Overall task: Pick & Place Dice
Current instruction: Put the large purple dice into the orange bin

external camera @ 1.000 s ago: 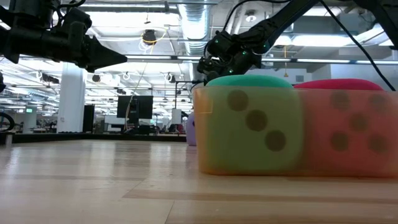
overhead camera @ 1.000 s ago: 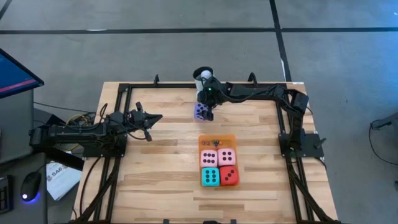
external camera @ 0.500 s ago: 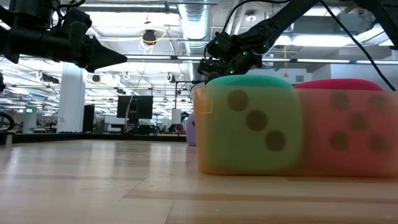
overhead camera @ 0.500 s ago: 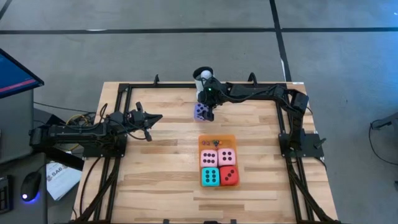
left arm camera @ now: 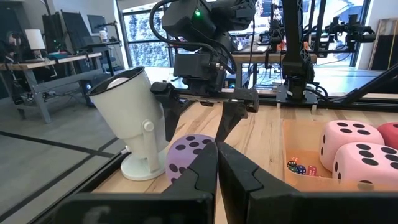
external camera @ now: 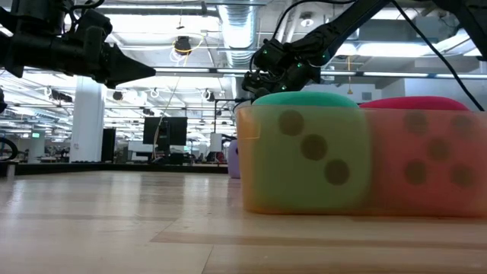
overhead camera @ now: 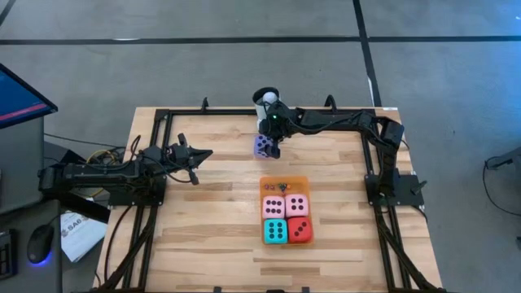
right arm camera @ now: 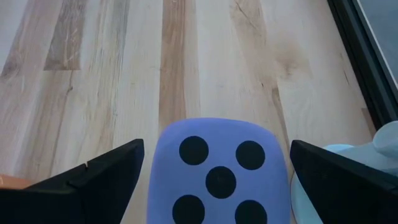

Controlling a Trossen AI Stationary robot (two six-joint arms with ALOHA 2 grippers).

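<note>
Right pincer (overhead camera: 273, 149): directly over the purple die (overhead camera: 262, 146), fingers (right arm camera: 99, 177) spread wide on both sides of it, no contact visible.
Purple die: on the desk (overhead camera: 212, 212) beside the white lamp (overhead camera: 264, 101) (five-pip face up).
Left pincer (overhead camera: 205, 154): fingers pressed together, raised, well apart from the dice.
Orange bin (overhead camera: 283, 181): carries two pink dice (overhead camera: 285, 205), teal die (overhead camera: 274, 231), red die (overhead camera: 299, 230).

On the table (overhead camera: 212, 220) the bin (overhead camera: 285, 183) lies right of centre, bearing four dice in a square: two side by side (overhead camera: 273, 207) (overhead camera: 296, 205) and two more (overhead camera: 275, 231) (overhead camera: 299, 230) toward the near edge, with tiny pieces (overhead camera: 279, 185) on its far strip. Beyond the bin a fifth die (overhead camera: 262, 146) sits between the right gripper's (overhead camera: 269, 147) spread fingers, the lamp (overhead camera: 264, 100) just behind it. The left gripper (overhead camera: 208, 153) hangs well to the left
</note>
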